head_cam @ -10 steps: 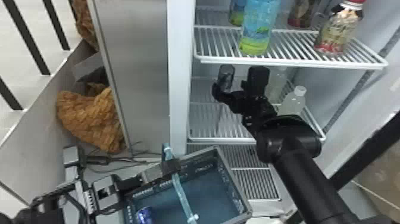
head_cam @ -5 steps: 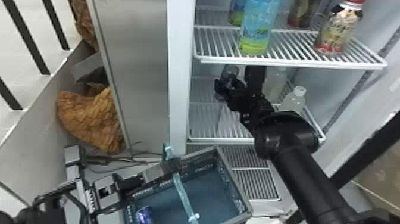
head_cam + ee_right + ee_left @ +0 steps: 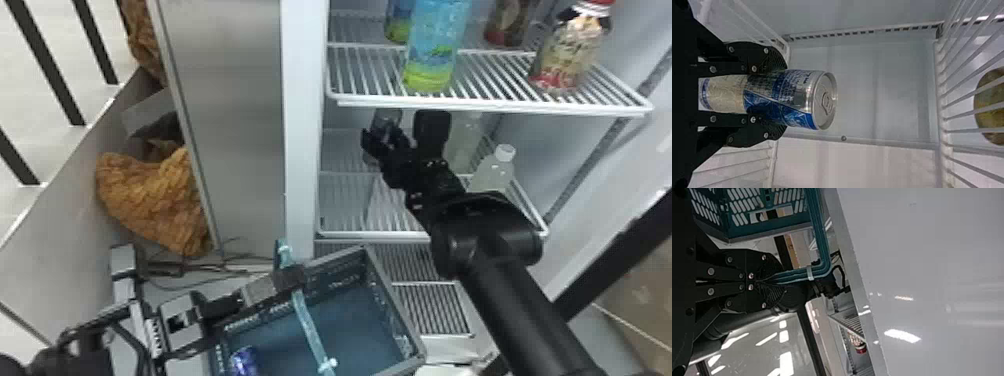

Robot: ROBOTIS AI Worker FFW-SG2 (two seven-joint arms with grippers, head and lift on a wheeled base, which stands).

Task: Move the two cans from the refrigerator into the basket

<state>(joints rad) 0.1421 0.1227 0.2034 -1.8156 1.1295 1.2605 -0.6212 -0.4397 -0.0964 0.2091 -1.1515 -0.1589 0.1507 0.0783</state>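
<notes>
Between right fingers (image 3: 431, 129), upright can (image 3: 789, 100)

I see bright, diffuse light around the fridge (image 3: 300, 125), slightly dimmer beneath its upper shelf (image 3: 490, 105). From my left wrist, hard white glare flecks the pale panel (image 3: 926, 278) beside the fridge. From my right, a metal can (image 3: 789, 100) glints inside the fridge.

Spotted inside the white refrigerator (image 3: 300, 150): slim blue-and-silver metal can (image 3: 793, 100), gripped upright (lid up, ring-pull unopened). Logged in the blue-grey slotted plastic basket (image 3: 397, 305): shiny blue metal can (image 3: 244, 361), near a side wall, partly cut off. Found open-topped, basket held by teal handle (image 3: 307, 320).
</notes>
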